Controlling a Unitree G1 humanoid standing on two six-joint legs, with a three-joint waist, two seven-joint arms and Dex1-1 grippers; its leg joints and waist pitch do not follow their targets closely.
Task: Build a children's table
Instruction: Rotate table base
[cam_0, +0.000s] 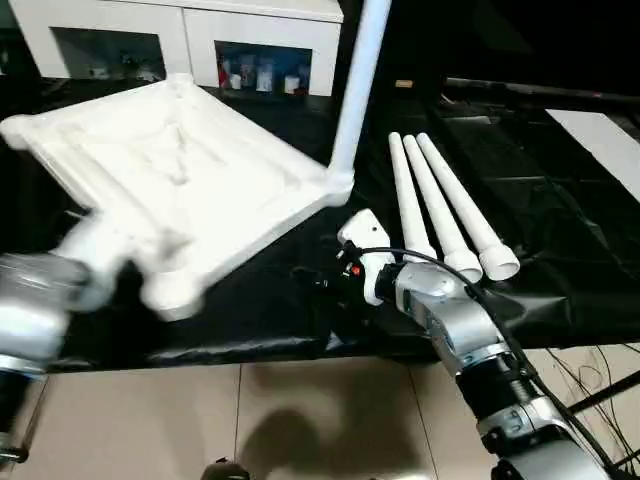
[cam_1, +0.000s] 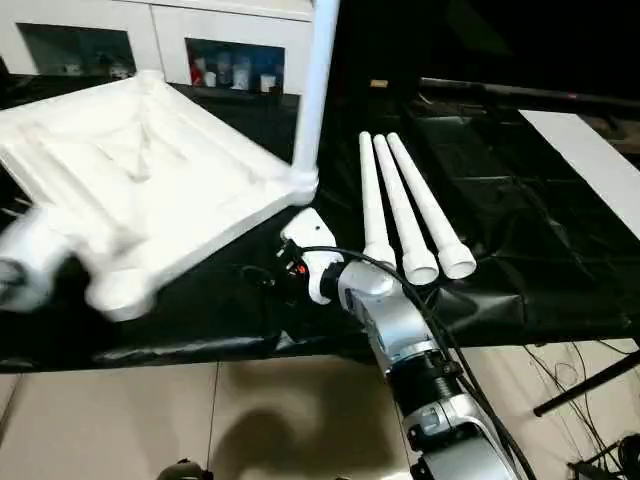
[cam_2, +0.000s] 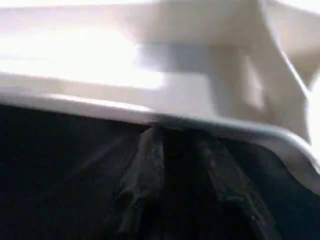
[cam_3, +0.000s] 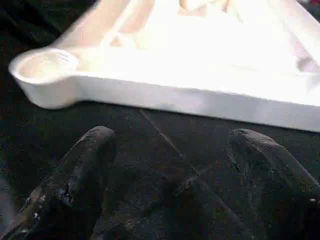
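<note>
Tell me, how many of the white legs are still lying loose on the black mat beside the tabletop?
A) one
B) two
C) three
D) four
C: three loose legs lie side by side on the mat to the right of the tabletop, while a fourth leg already stands upright in the tabletop's corner socket.

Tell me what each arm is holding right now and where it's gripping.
The right gripper is open and empty, near the tabletop's edge. The left gripper sits under the tabletop's near rim; whether it grips cannot be told.
</note>
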